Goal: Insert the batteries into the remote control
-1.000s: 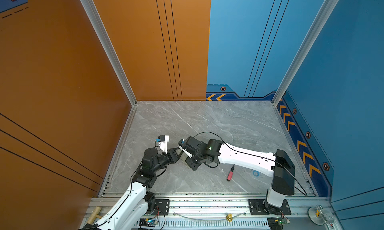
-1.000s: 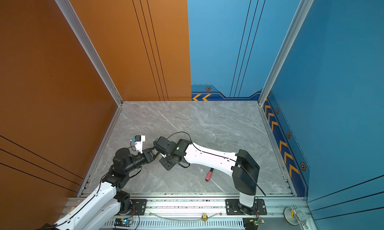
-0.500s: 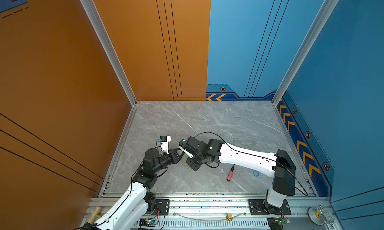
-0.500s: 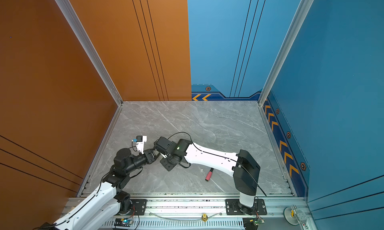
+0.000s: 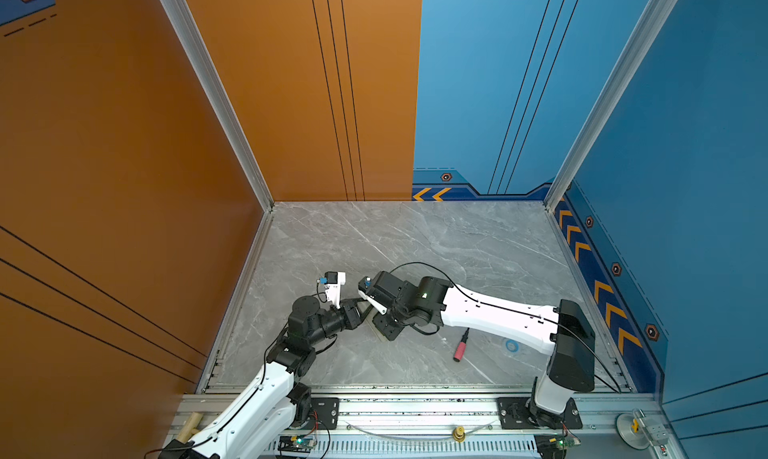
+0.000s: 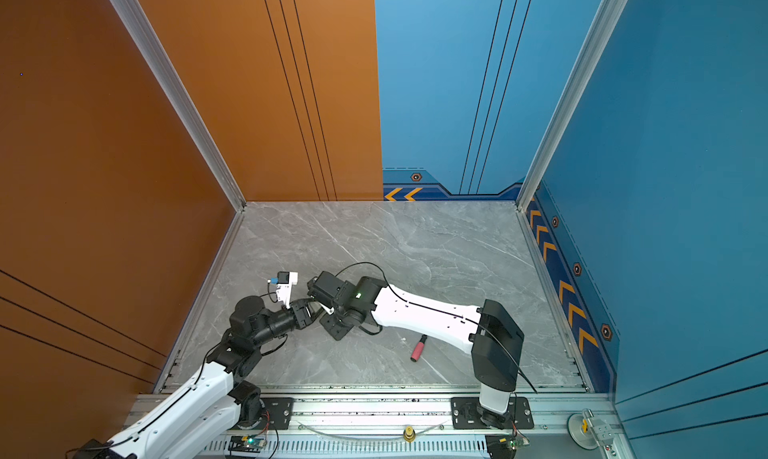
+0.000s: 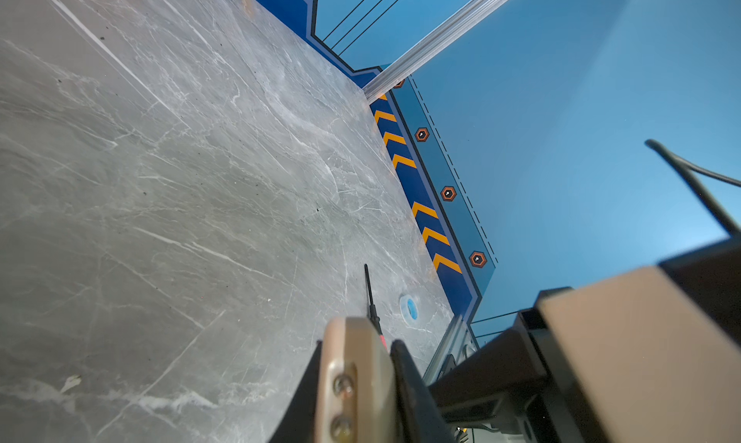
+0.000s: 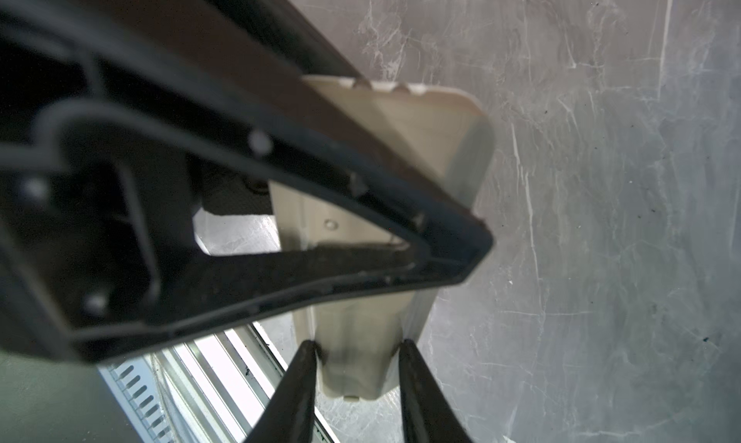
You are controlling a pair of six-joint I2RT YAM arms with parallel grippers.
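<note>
- Left tool (image 7: pixel 357 344): pressed together on the remote control (image 8: pixel 425 140), pinching it across its broad faces, beige body seen edge-on between the black fingers.
- Right tool (image 8: pixel 358 344): jaws spread to either side of the remote control's narrow end, fingers (image 8: pixel 304 365) against or just beside its edges. Cannot tell whether pinching or merely flanking.
- Key relation: remote control straight ahead of the right tool, long axis running away from those jaws and passing through the left tool's grip further along. Both tools at the handset, close together over the left part of the counter (image 5: pixel 415 245). Only the left one surely holding.
- Whether clear of the counter or resting on it: clear.
- Plain back turned toward the right wrist camera. Battery recess not made out, mostly hidden behind the left tool.
- Batteries: none found in any view, so no telling which arm lies nearer to them. Probably needed next, judging by the task.
- Count: two tools, one remote control, no batteries visible.
- Also one screwdriver (image 5: pixel 459 351), pink handle, lying near the right arm, well apart from the handset.
- One small blue ring (image 5: pixel 511 346) just beside the screwdriver.
</note>
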